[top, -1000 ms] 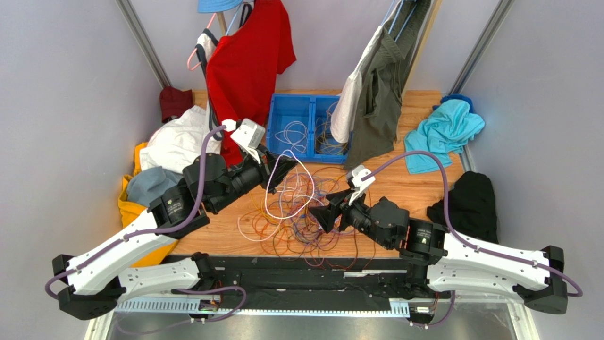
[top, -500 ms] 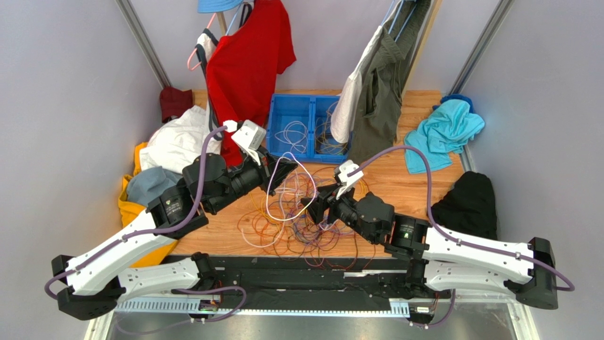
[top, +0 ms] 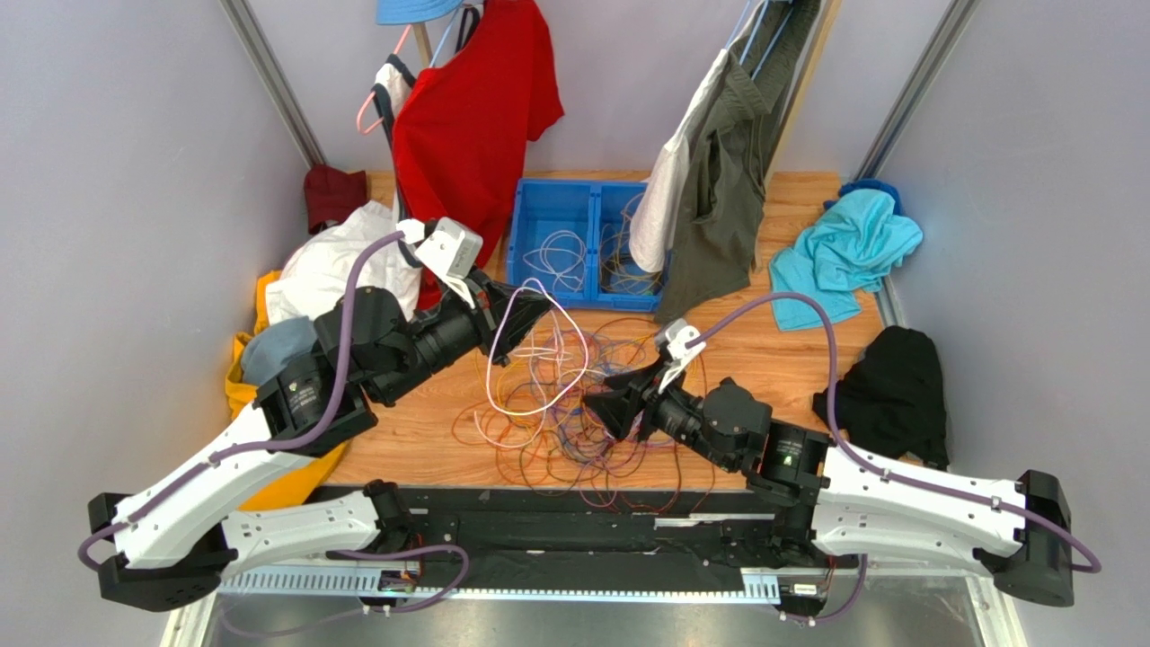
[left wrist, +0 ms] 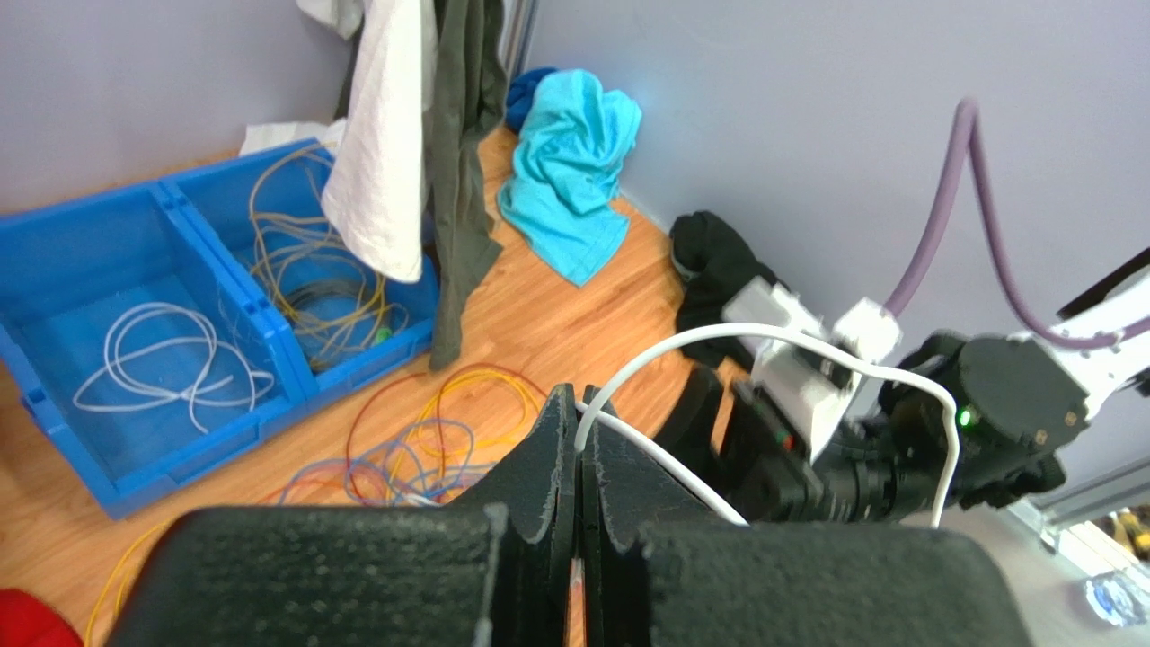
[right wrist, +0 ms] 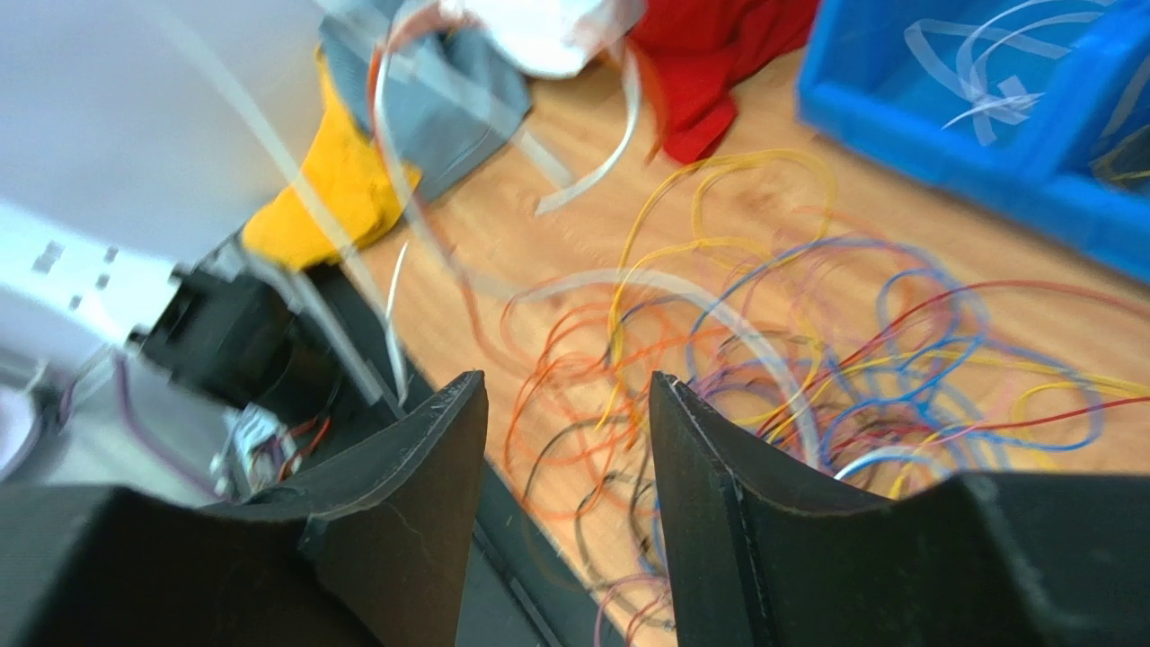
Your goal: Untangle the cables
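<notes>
Many light, floppy cables [top: 581, 421] snag easily, so the left tool [left wrist: 581, 411] pinches one white cable [left wrist: 783, 330] by its loop while the right tool [right wrist: 567, 391] gapes, probably empty.

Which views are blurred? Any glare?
Right wrist: motion blur, cables smeared, fingers crisp. Left wrist: sharp; white cable clean in the shut left gripper. Top: sharp, even light, no glare.

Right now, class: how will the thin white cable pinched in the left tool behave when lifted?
Probably floppy: the thin white cable bends in a loose loop from the left tool. Likely light, being so thin. It may snag, since its loop overlaps the tangled coloured wires.
</notes>
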`<action>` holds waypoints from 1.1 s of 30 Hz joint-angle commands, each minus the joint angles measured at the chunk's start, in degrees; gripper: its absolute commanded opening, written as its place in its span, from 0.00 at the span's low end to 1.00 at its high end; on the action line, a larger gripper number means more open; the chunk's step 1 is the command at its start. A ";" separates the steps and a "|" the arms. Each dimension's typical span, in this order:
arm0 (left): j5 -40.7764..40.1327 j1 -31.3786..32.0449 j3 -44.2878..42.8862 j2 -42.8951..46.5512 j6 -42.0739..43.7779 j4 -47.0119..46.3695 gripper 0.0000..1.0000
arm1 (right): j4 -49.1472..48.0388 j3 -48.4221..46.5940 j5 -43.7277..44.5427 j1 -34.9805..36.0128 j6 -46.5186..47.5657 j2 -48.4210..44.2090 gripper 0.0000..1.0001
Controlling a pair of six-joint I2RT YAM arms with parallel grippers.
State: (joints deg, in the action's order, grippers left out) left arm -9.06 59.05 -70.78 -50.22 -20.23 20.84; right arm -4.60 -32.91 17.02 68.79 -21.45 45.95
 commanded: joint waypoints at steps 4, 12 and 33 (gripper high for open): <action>-0.17 -0.25 -8.13 -2.08 3.79 1.74 0.00 | -3.30 5.92 -1.81 4.24 -0.70 -2.36 0.51; 1.41 -0.25 -14.29 -4.71 4.76 3.24 0.00 | -10.68 4.35 0.38 4.33 4.22 3.70 0.51; 3.43 -0.25 -12.10 -5.77 3.00 2.10 0.00 | -17.02 -9.89 6.97 4.24 10.64 20.48 0.58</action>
State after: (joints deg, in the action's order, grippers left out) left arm -6.98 59.05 -83.00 -56.16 -17.04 24.64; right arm -20.01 -39.09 20.32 72.99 -12.43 62.85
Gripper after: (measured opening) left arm 0.014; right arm 0.608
